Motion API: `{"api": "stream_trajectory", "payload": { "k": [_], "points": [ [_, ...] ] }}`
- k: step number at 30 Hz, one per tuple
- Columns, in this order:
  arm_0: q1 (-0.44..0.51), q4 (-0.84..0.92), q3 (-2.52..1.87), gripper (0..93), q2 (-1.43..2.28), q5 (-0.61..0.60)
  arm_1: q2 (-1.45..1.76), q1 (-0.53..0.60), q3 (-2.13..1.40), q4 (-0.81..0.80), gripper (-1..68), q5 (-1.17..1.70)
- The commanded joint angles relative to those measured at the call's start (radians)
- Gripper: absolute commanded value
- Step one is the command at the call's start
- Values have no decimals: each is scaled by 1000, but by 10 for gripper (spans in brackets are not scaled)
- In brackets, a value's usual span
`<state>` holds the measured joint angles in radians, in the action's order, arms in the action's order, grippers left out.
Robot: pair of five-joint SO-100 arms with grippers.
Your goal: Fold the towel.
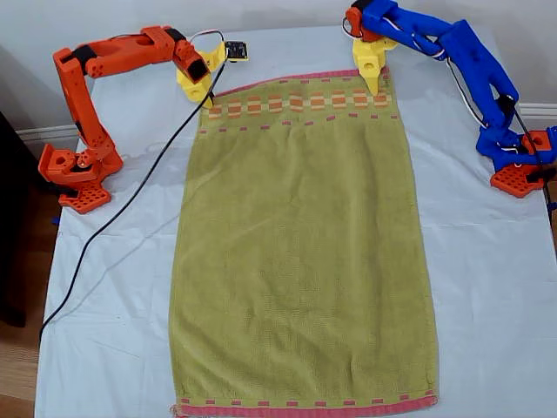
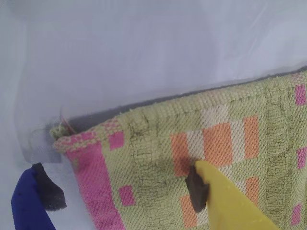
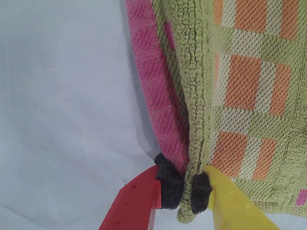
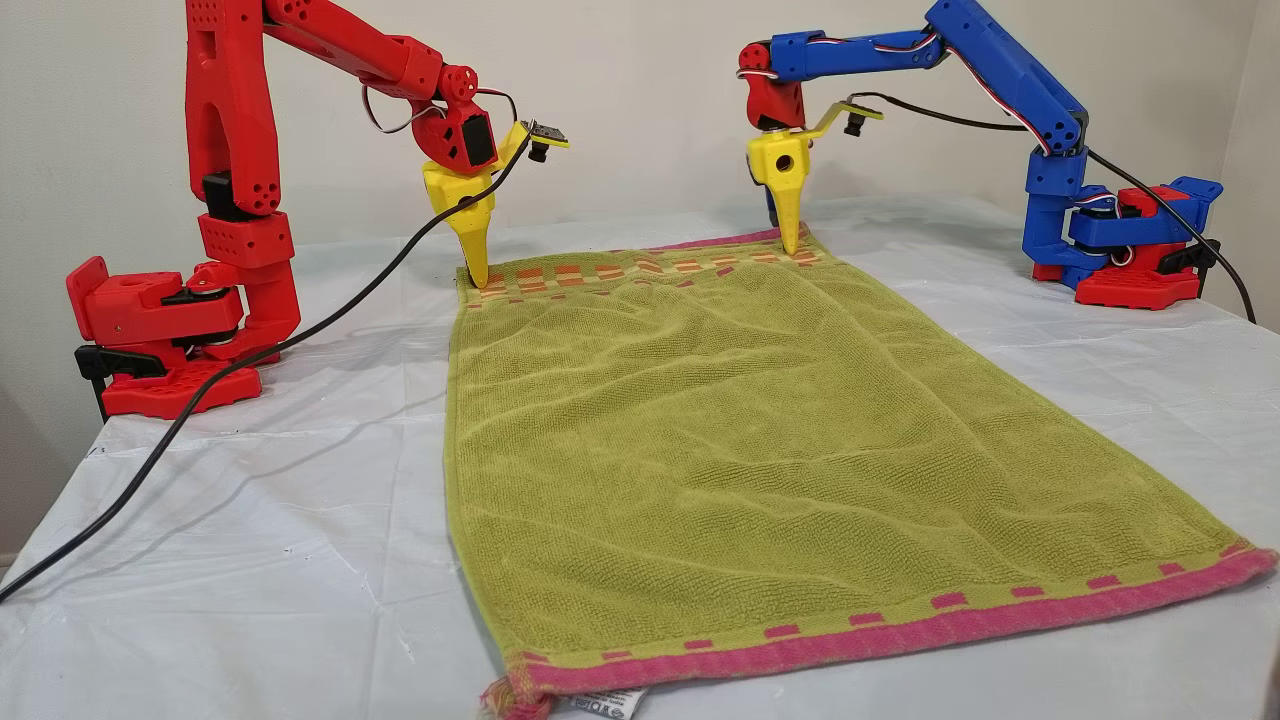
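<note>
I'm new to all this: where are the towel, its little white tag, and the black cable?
towel (image 1: 305,261), exterior view, middle of the green cloth.
white tag (image 4: 605,704), other view, under the near pink hem.
black cable (image 4: 300,340), other view, mid-length over the sheet.

Bright, even light, soft shadows; wrist views are slightly blurred.
</note>
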<state>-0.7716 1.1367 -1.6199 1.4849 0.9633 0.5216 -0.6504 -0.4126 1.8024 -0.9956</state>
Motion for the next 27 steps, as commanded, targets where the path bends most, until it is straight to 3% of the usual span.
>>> {"api": "stream_trajectory", "payload": {
  "k": [1,16,17,19,20,27],
  "points": [
    [3,-9,-3,1,-6,17,34,6,80,-5,525,3],
    [17,-23,-3,1,-9,23,61,-14,2,-3,500,-34],
    [17,-23,-5,1,-9,23,57,-15,8,-3,465,-28],
    [15,-23,-6,1,-9,25,44,-17,29,-3,306,-21],
    [14,-26,-11,1,-8,25,48,-20,23,-3,149,-35],
    [14,-34,-18,1,6,26,41,-20,35,-3,104,-23]
  ]
}}
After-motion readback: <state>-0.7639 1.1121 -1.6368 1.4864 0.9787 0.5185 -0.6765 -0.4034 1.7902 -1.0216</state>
